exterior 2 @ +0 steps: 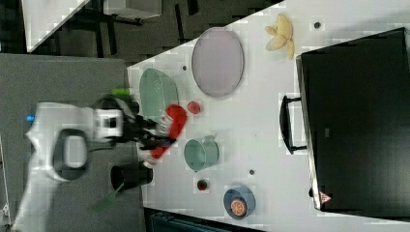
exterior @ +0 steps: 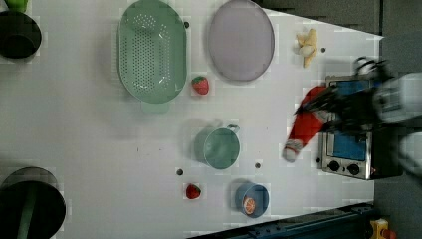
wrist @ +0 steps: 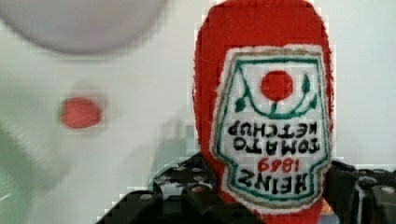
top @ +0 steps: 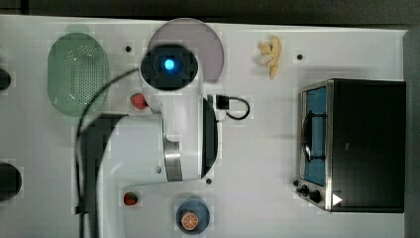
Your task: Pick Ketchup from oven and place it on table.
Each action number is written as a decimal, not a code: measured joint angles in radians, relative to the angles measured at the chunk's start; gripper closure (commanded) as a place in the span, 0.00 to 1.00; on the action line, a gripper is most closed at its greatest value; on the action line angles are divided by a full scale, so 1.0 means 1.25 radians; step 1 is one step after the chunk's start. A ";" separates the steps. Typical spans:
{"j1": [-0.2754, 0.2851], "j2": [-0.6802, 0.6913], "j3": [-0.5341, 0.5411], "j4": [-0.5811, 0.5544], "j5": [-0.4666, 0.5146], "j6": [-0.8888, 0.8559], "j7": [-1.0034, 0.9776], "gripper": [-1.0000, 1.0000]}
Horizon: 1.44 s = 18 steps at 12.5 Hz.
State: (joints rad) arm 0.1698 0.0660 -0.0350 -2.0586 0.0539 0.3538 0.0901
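Top view: the arm hid our gripper; the oven [top: 364, 144] sat at the table's [top: 267, 163] edge, door shut.

Left view: we held the ketchup [exterior: 307, 124] in the gripper [exterior: 331, 110], aloft near the oven front.

Right view: bottle slanted, cap down, over the table.

Wrist view: fingers [wrist: 140, 205] clamped the bottle, presumably to carry it tableward.

The red ketchup bottle [wrist: 264, 116] looks like soft plush cloth, fuzzy at the edges, with a stitched white label. The black box-shaped oven [top: 369, 144] has a matt dark shell, a brushed silver metal front frame and glossy bluish glass. The green perforated colander [exterior: 152, 50] looks like smooth plastic, and the white table [top: 267, 163] is plain matt.
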 measured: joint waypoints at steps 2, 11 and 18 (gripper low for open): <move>0.006 0.047 -0.026 -0.088 -0.008 0.141 0.006 0.36; -0.052 0.278 -0.073 -0.203 -0.026 0.429 0.025 0.01; -0.021 0.077 -0.054 -0.178 -0.023 0.387 0.034 0.00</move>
State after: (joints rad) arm 0.1434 0.1624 -0.1019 -2.2812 0.0256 0.8374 0.1327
